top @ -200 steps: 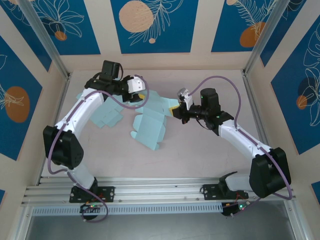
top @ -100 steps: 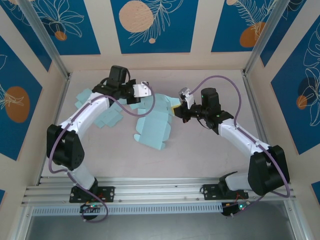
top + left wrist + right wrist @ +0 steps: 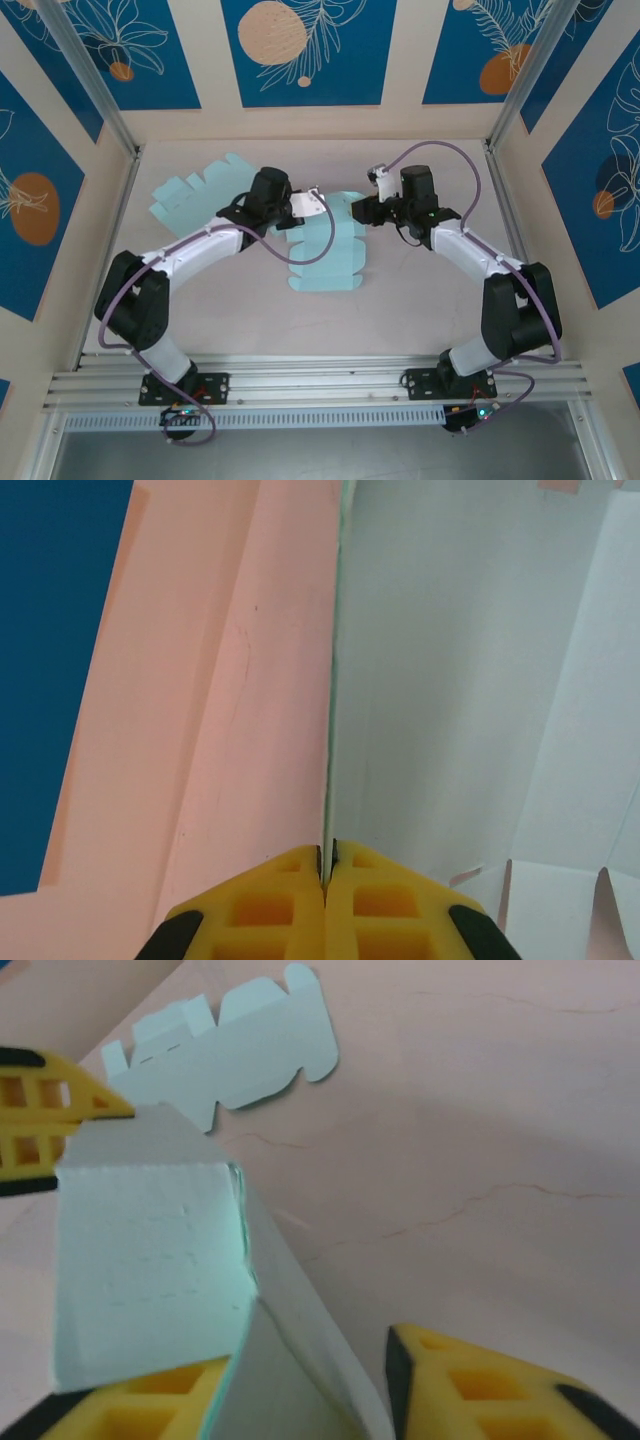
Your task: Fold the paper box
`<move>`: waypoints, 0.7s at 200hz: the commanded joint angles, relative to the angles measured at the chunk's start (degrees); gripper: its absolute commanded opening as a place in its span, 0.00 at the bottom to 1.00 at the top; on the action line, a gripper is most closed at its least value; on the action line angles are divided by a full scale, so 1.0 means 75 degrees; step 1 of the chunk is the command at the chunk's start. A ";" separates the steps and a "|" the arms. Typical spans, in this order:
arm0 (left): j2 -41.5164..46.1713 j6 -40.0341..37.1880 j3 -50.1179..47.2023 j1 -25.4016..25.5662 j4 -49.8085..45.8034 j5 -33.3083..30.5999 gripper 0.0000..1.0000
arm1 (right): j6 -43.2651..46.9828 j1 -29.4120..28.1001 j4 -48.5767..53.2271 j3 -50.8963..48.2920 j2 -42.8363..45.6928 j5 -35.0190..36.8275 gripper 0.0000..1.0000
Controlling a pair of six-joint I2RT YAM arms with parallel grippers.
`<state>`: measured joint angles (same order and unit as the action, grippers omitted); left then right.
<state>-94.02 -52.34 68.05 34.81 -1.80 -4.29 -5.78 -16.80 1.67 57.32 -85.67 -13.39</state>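
Nearest us, the paper box rests w/ its near edge on the desk, midway between the two arms, part-opened & lifted toward the far side. We read this as a one-handed hold. The left end effector is pressed together on the thin edge of one panel and holds it raised, so the other arm has a fixed side to fold against. The right end effector is spread, w/ a flap lying over one finger but not pinched, prob. placed to push or re-grip. In the way: the left arm's purple cable loops across the box in the top view & could snag, and the two end effectors sit v. near each other. Farther back left, a spare flat blank lies well apart, no obstacle
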 commanded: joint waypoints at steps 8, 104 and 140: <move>0.0057 0.0261 -0.0220 0.0221 0.1042 -0.1262 0.00 | -0.0503 0.0020 0.0782 0.0337 0.0660 0.0730 0.52; -0.0098 -0.0604 -0.0423 0.0501 0.2041 -0.1667 0.00 | -0.2592 0.0073 0.3987 0.1923 0.1860 0.1757 0.70; -0.0247 -0.0840 -0.0698 0.0605 0.2982 -0.1923 0.00 | -0.3311 0.0025 0.3996 0.2262 0.1591 0.0664 0.70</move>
<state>-94.59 -56.53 64.31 38.35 13.34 -16.40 -24.69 -16.43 28.25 71.94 -72.34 -2.11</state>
